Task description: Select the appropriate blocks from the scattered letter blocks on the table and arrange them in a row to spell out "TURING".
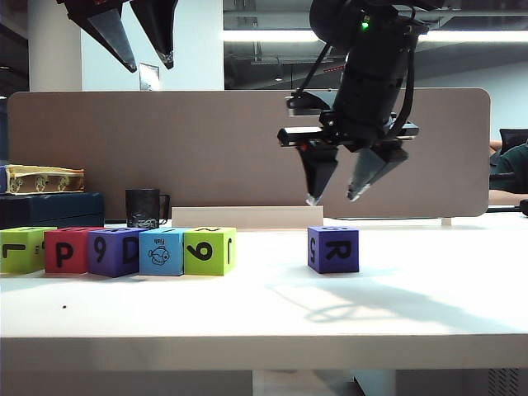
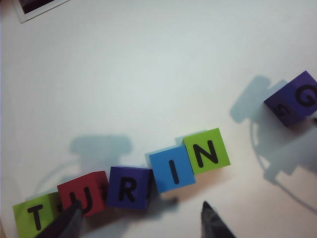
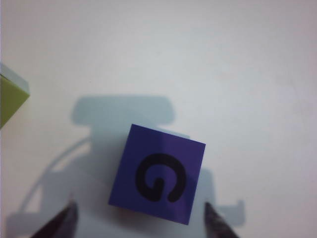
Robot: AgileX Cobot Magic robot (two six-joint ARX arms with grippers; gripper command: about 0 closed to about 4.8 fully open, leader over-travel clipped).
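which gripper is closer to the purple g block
Right. The right gripper hangs open just above the purple G block; the left gripper is open too, high over the five-block row.

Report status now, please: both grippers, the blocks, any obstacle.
Left gripper open, high over the row. Right gripper open above G block, which stands apart from the five-block row. No obstacle.

Running off the exterior view's left edge: lime block (image 1: 25, 248); perhaps blurring the U in the left wrist view: a left finger (image 2: 64, 225).
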